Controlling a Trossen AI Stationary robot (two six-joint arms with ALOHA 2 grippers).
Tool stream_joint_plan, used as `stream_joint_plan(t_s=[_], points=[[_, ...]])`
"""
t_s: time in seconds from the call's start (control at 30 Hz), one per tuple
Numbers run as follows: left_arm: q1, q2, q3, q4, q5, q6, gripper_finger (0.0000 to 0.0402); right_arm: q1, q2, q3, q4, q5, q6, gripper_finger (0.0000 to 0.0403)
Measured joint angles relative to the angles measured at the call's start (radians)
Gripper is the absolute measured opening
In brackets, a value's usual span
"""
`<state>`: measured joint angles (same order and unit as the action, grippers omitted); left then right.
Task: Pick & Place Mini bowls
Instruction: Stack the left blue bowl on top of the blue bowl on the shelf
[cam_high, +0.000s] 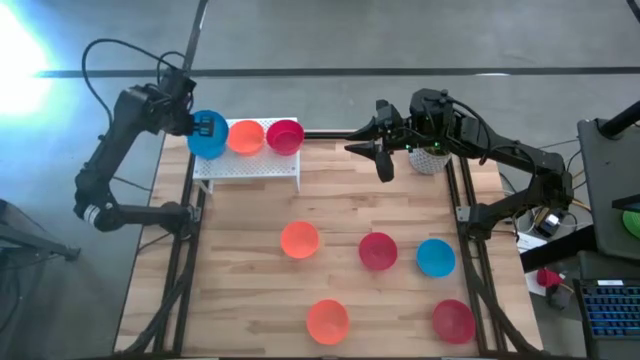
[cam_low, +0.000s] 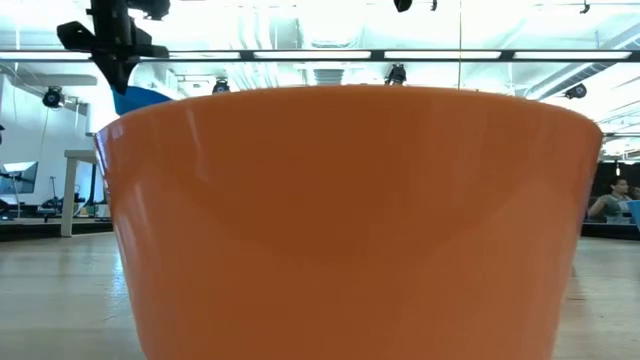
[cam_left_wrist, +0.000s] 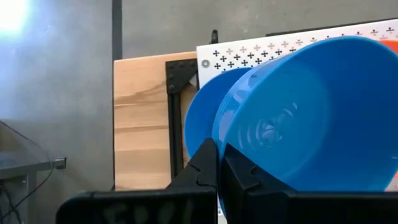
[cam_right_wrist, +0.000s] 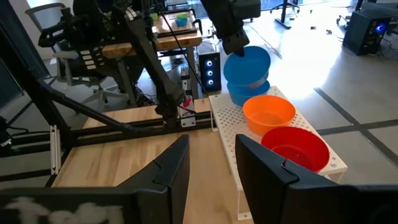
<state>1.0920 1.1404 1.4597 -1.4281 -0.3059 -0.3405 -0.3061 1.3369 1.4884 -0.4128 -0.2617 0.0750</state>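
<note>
The left gripper (cam_high: 207, 128) pinches the rim of a blue bowl (cam_high: 208, 137) tilted above another blue bowl (cam_right_wrist: 247, 92) on the white rack (cam_high: 250, 165) at eleven o'clock on the worktop (cam_high: 250, 260), so releasing it askew risks it sliding off; the right gripper (cam_high: 383, 160) waits, fingers apart.

Three red bowls (cam_high: 285, 135), three orange bowls (cam_high: 300, 240), three blue bowls (cam_high: 435, 257), two of them stacked in the wrist views, one white perforated shelf (cam_high: 250, 165), two robot arms, one wooden table (cam_high: 250, 270)
</note>
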Motion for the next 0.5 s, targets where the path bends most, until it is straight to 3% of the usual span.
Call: stream_joint_plan(t_s=[0.5], points=[[0.001, 0.052, -0.033, -0.004, -0.025, 0.000, 0.0000, 0.000, 0.000, 0.000, 0.000, 0.000, 0.000, 0.0123]])
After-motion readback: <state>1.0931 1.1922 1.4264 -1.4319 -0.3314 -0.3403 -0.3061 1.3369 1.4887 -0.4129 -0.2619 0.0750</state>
